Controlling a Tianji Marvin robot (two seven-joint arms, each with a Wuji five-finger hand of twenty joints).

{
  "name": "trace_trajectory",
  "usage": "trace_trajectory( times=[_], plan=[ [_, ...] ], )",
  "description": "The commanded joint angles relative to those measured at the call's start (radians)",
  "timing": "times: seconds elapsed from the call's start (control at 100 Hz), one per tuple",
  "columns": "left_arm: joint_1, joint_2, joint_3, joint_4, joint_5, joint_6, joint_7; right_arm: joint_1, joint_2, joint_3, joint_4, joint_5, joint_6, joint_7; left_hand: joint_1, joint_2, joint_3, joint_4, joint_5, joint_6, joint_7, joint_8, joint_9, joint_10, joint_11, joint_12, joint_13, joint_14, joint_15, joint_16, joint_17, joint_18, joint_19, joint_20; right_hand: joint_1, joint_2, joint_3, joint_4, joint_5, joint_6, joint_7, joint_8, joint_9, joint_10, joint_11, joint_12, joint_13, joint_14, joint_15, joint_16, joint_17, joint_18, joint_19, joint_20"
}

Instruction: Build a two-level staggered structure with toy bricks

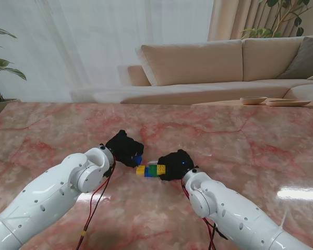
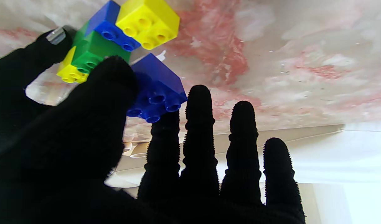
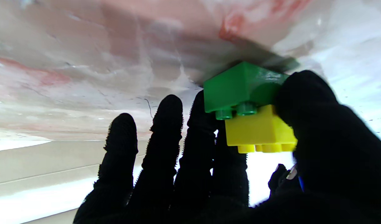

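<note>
On the table, the right robot hand is clamped on the half-built brick cluster. Just beyond, the left robot hand pinches a loose blue brick, not yet pressed on; staggering seems unfinished.

Both hands crowd brick cluster w/ little gap between; marble table open on far, left & right sides.

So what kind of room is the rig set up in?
Probably a home living room: a beige fabric sofa beyond the pink marble table, sheer white curtains, and a leafy houseplant at the left.
</note>
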Motion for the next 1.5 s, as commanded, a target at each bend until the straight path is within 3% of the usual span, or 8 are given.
trace_trajectory(
  times=[0.0,0.81,1.49],
  plan=[
    [-0.007,-0.015,0.015,0.008,-0.006,0.004,0.006,-0.01,-0.002,-0.007,0.025,0.003,0.004,0.017,0.04,0.039,0.035,0.017,0.102,-0.1,0.136,0.027,0.009,0.001,0.023,-0.01,0.025,-0.002,0.022,0.014,-0.01,0.013,0.016,-0.001,0.009,0.012,0.028,-0.024,0.032,-0.011,-0.055,-0.05,-0.004,-0.001,-0.013,-0.008,0.007,-0.018,0.013,0.016,-0.012,0.005,0.018,0.032],
    [-0.116,-0.038,0.196,0.118,-0.048,0.005,0.048,-0.007,-0.007,-0.007,0.037,0.006,0.01,-0.001,0.02,0.021,0.024,0.014,0.093,-0.1,0.14,0.043,-0.004,0.001,0.045,-0.026,0.024,-0.002,0.023,0.018,-0.014,0.011,0.011,-0.003,0.009,0.013,0.028,-0.017,0.026,-0.008,-0.061,-0.049,-0.012,-0.002,-0.014,-0.009,0.002,-0.018,0.011,0.015,-0.015,0.004,0.014,0.033],
    [-0.086,-0.027,0.156,0.083,-0.022,0.013,0.033,0.012,-0.019,-0.029,0.062,0.021,0.005,-0.026,0.015,0.019,0.011,0.017,0.089,-0.095,0.142,0.057,-0.016,0.006,0.075,-0.064,0.021,0.001,0.025,0.019,-0.018,0.012,0.002,-0.004,0.007,0.019,0.027,-0.013,0.023,-0.007,-0.061,-0.042,-0.016,-0.001,-0.007,-0.009,0.0,-0.02,0.016,0.015,-0.015,0.002,0.014,0.036]
  ],
)
